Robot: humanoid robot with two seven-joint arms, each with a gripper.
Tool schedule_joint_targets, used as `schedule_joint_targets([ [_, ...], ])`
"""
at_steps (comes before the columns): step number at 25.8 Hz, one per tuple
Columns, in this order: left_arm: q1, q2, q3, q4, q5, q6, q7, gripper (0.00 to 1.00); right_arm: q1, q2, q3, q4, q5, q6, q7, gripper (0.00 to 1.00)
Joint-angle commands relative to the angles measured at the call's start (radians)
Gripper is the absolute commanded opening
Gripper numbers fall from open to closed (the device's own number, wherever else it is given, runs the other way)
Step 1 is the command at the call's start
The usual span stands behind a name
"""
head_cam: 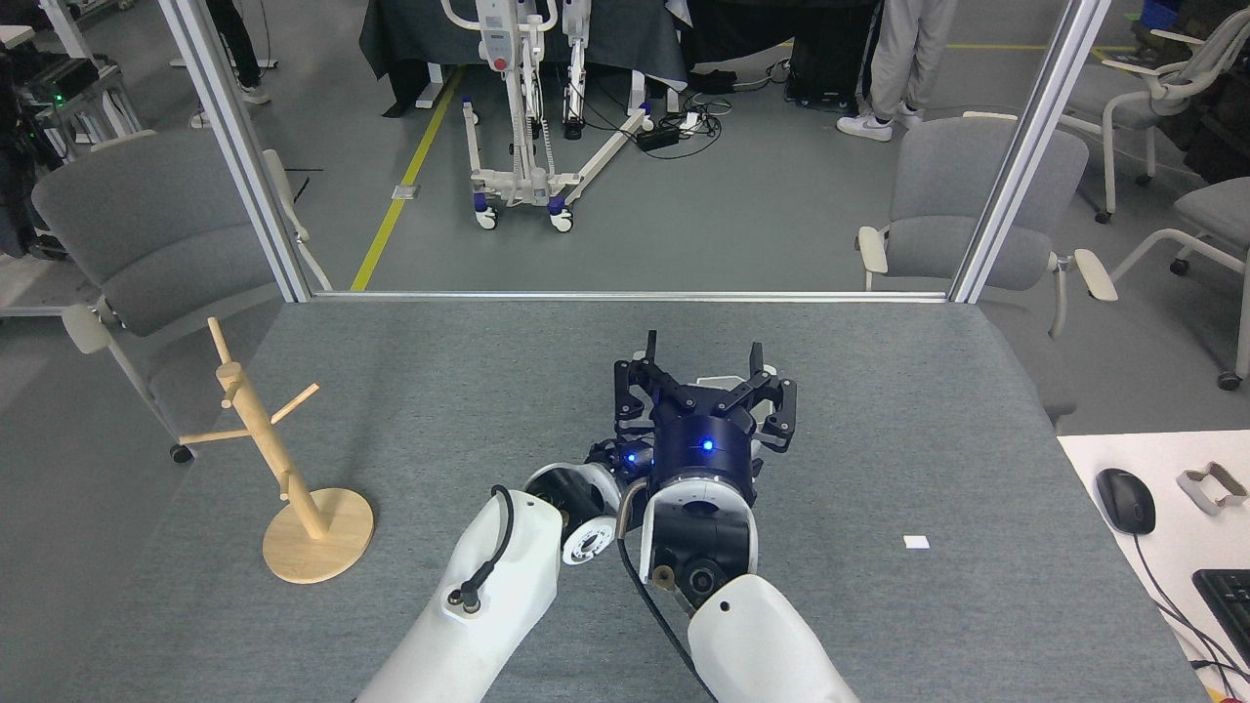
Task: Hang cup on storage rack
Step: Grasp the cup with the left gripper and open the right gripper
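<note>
While my right claw stood spread, its dark fingers rising on either side of the cup, only a sliver of white rim showed between them, near the middle of the grey surface and somewhat toward its far edge. I could not tell whether the fingers touched the cup. My left claw sat tucked low beside the right wrist, too hidden for me to say if it was spread or pressed together. I judged the cup light, rigid and smooth, its flat facets giving better purchase than the corners; a grip across two opposite faces, or on the rim wall, seemed safest. Any handle was out of sight. The storage rack stood near the surface's left edge, well apart from the cup, with bare felt between. A small white tag lay toward the right edge, out of the way.
</note>
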Motion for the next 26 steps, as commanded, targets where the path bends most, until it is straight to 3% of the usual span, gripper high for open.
schedule_joint_targets([
  [1,0.001,-0.001,0.000,0.013,-0.004,0.013,0.021,0.00,0.009,0.000,0.000,0.000,-0.083,-0.014,-0.233,0.99],
  [3,0.009,0.002,0.000,0.012,-0.009,0.023,0.021,0.00,0.009,0.001,-0.003,0.000,-0.133,-0.015,-0.376,0.99],
  [6,0.027,0.013,0.002,0.010,-0.009,0.025,0.021,0.00,0.009,0.000,-0.016,0.000,-0.153,-0.020,-0.508,1.00],
  [11,0.067,0.019,0.007,-0.005,-0.009,0.028,0.025,0.00,0.010,-0.016,-0.145,0.000,-0.155,-0.023,-0.528,1.00],
  [15,0.127,0.094,0.043,-0.097,-0.009,0.051,0.029,0.00,0.024,-0.062,-0.314,-0.006,-0.158,-0.080,-0.532,0.98],
  [17,0.173,0.131,0.066,-0.166,-0.009,0.051,0.029,0.00,0.043,-0.080,-0.432,-0.003,-0.184,-0.219,-0.535,0.99],
  [21,0.277,0.206,0.125,-0.317,-0.009,0.049,0.029,0.00,0.133,-0.134,-0.740,0.021,-0.333,-0.630,-0.535,1.00],
  [23,0.342,0.243,0.148,-0.402,-0.009,0.048,0.031,0.00,0.193,-0.177,-0.852,0.075,-0.348,-0.839,-0.537,1.00],
  [26,0.454,0.294,0.188,-0.550,-0.009,0.043,0.034,0.00,0.251,-0.220,-0.921,0.176,-0.342,-1.008,-0.560,1.00],
])
